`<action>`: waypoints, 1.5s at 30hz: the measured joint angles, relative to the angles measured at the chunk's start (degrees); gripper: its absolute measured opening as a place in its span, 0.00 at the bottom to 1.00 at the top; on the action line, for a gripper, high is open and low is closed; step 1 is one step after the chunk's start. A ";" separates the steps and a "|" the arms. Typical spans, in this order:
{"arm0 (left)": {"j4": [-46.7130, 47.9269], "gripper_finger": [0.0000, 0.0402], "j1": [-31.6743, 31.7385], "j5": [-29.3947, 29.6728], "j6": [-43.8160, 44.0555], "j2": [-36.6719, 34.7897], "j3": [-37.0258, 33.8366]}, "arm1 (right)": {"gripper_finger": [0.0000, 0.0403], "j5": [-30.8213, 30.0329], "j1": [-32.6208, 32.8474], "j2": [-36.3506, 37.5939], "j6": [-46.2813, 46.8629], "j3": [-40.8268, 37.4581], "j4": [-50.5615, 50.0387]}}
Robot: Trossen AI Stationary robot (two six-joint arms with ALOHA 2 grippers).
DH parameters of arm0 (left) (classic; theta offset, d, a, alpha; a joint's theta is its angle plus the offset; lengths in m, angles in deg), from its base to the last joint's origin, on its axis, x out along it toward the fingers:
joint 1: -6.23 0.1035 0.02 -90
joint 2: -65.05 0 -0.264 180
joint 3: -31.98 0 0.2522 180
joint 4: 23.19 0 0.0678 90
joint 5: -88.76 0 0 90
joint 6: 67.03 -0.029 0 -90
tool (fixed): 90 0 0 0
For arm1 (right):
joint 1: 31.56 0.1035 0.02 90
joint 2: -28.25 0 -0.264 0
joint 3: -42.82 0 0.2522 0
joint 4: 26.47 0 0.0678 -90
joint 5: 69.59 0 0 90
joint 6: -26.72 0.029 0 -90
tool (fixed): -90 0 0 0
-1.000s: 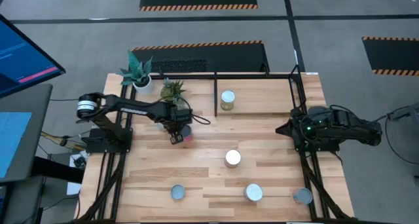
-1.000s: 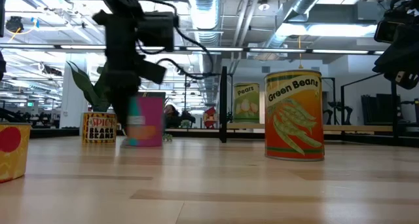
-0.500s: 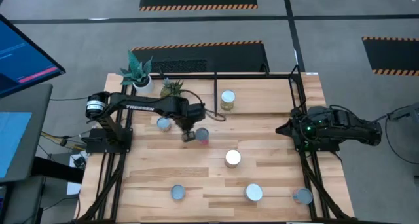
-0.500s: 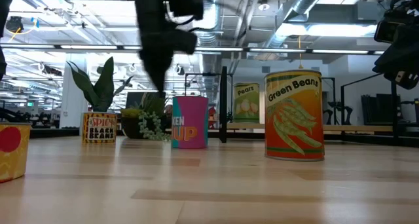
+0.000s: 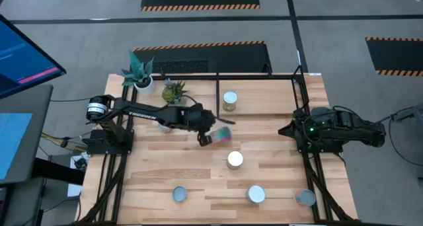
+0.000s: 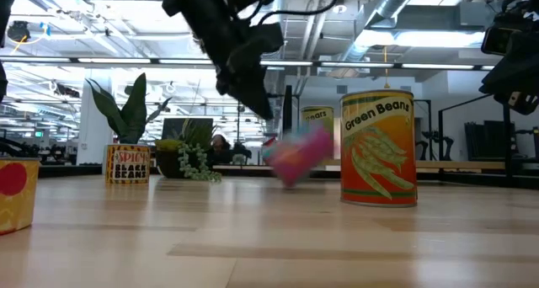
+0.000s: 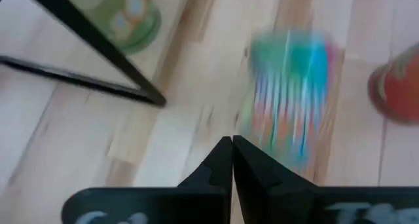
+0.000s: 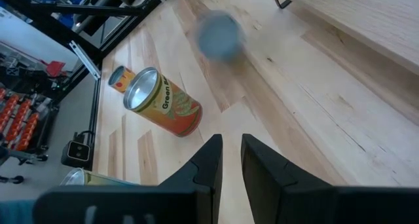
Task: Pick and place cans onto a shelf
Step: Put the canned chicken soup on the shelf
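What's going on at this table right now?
A two-armed robot is putting cans on a shelf. The left pincer is shut and empty, out over the middle of the table, right beside a pink can that is tilted over and blurred. One green can already stands in the shelf bay. The green beans can and three more wait nearer the front edge. The right pincer is parked at the table's right side.
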 joint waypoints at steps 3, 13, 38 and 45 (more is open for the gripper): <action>10.94 0.00 -0.86 -1.93 0.13 -0.09 1.73 | 0.20 0.00 0.02 0.00 0.00 0.00 0.00; 14.72 0.00 -2.61 -2.32 3.77 -0.02 -0.78 | 0.20 0.00 0.00 0.00 0.02 -0.01 -0.01; 3.67 0.00 -2.58 -0.51 8.72 1.22 -1.33 | 0.20 -5.87 0.02 -22.72 0.68 0.04 14.12; 2.09 0.00 -2.72 -0.88 8.27 1.22 -1.35 | 0.20 -14.63 0.11 -35.12 11.00 0.04 19.22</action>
